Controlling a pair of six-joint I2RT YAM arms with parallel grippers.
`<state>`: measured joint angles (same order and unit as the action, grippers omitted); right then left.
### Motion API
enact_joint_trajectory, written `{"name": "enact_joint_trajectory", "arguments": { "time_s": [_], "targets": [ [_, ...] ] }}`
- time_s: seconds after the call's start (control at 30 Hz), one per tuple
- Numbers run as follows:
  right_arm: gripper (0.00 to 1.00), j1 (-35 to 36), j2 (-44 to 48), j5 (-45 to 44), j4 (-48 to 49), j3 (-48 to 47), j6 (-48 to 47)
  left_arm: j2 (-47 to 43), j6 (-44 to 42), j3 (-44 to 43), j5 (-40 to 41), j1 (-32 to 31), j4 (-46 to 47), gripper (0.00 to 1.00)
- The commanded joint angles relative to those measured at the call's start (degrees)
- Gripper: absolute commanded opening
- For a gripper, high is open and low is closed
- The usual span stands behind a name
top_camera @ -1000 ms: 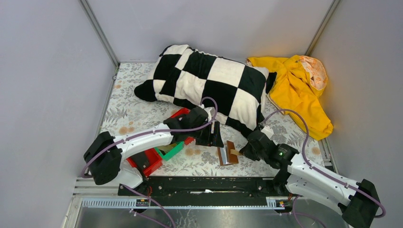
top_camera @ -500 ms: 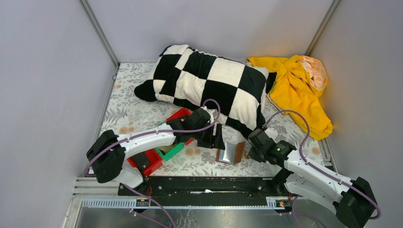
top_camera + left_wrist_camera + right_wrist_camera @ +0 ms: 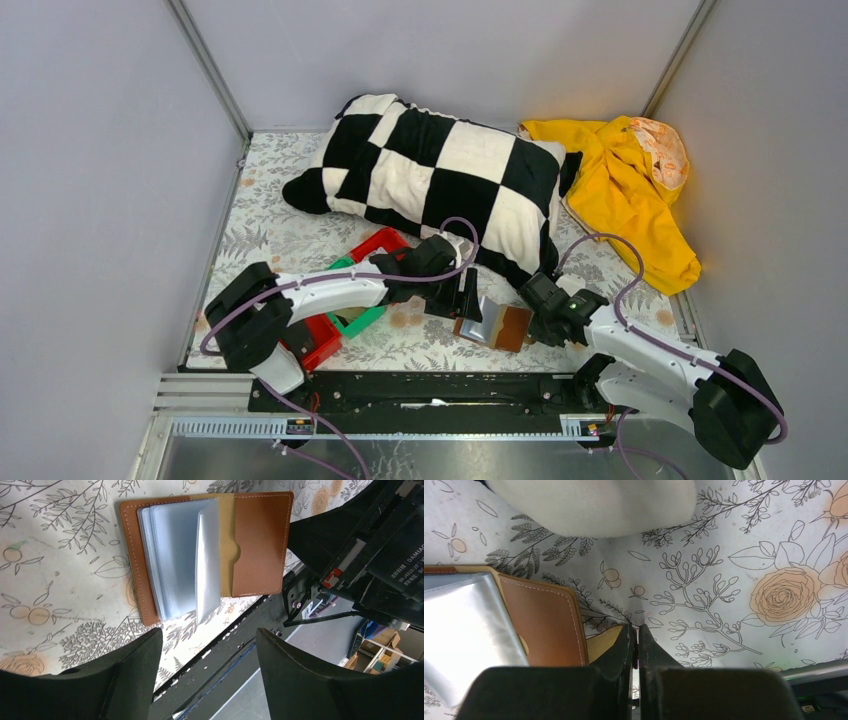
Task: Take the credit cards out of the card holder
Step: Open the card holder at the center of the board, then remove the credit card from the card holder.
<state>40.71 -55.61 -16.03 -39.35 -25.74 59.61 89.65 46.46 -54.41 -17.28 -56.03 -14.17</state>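
Working at the opening stage, by judgement: has the card holder [image 3: 495, 325] spread flat on the floral tablecloth [image 3: 270, 245] just in front of the checkered pillow's [image 3: 440, 165] near edge, brown cover down, pale grey-blue plastic sleeves up, one leaf standing half-turned. Shows no card lying loose on the cloth in front of the pillow, so probably none extracted yet; cannot tell whether the sleeves hold cards at all. Hangs the left gripper [image 3: 207, 647] just in front of the pillow, above the holder's sleeve side, jaws released and wide, nothing between them. Sets the right gripper [image 3: 635, 630] below the pillow's near right corner, clenched tight, tips at the tan flap on the holder's pocket end; looks like touching or pinning it, though cannot tell whether any of the flap is pinched. Calls next for lowering the left fingers onto one sleeve or the tan pocket, finding a card edge, and pulling it out sideways with the cover pinned. Risks slipping on the shiny plastic or dragging the whole holder along.
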Motion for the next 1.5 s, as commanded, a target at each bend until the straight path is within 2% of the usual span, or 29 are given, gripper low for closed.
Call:
{"name": "enact_joint_trajectory", "arguments": {
  "time_s": [0.0,0.4,0.47,0.53,0.57,0.63,0.67,0.8,0.87,0.97,1.17,1.33,1.4,1.47],
  "targets": [
    [0.00,-0.47,-1.85,-2.34,-0.20,0.14,-0.21,2.30,1.77,-1.06,-0.13,-0.44,7.09,0.73],
    [0.00,-0.54,-1.98,-1.93,1.28,0.29,-0.40,9.86,2.82,-2.12,-2.45,-1.25,13.98,0.73],
    [0.00,-0.54,-1.62,-1.46,1.30,0.57,-0.09,9.73,3.53,-1.47,-2.33,-1.57,16.62,0.69],
    [0.02,-0.54,-0.91,-0.80,1.23,0.98,0.20,8.85,5.27,0.57,-1.45,-1.63,19.52,0.52],
    [0.05,-0.54,-0.34,-0.43,1.09,1.26,0.31,8.50,5.65,0.91,-0.56,-1.70,19.92,0.33],
    [0.12,-0.54,0.92,-0.12,0.22,1.14,0.40,8.91,5.18,0.07,0.22,-1.68,18.15,0.02],
    [0.18,-0.54,1.74,0.16,-0.10,0.99,0.25,9.47,4.78,-0.52,0.43,-1.63,16.91,0.00],
    [0.45,-0.54,5.65,-0.13,-2.97,-1.08,-0.16,9.61,5.11,-0.32,-0.49,-1.65,17.74,0.00],
    [0.55,-0.54,7.22,-1.59,-5.33,-3.14,-0.35,9.00,5.05,-0.10,-0.23,-1.72,17.89,0.00],
    [0.63,-0.55,8.95,-3.85,-8.24,-7.32,-0.91,7.55,4.49,0.01,0.96,-1.70,16.53,0.00],
    [0.66,-0.54,10.17,-4.44,-8.35,-14.59,-3.21,2.98,2.45,-0.69,7.39,-1.68,7.86,0.00],
    [0.65,-0.54,8.74,0.80,-1.97,-17.17,-6.42,-1.29,1.06,-0.11,12.19,-1.73,3.17,0.00],
    [0.61,-0.51,7.63,5.35,2.72,-16.43,-7.02,-2.15,0.18,-0.04,12.55,-1.66,2.66,0.00],
    [0.52,-0.54,5.87,9.09,6.51,-15.90,-7.06,-1.81,-0.69,-0.50,11.21,-1.68,2.75,0.00]
  ]
}}
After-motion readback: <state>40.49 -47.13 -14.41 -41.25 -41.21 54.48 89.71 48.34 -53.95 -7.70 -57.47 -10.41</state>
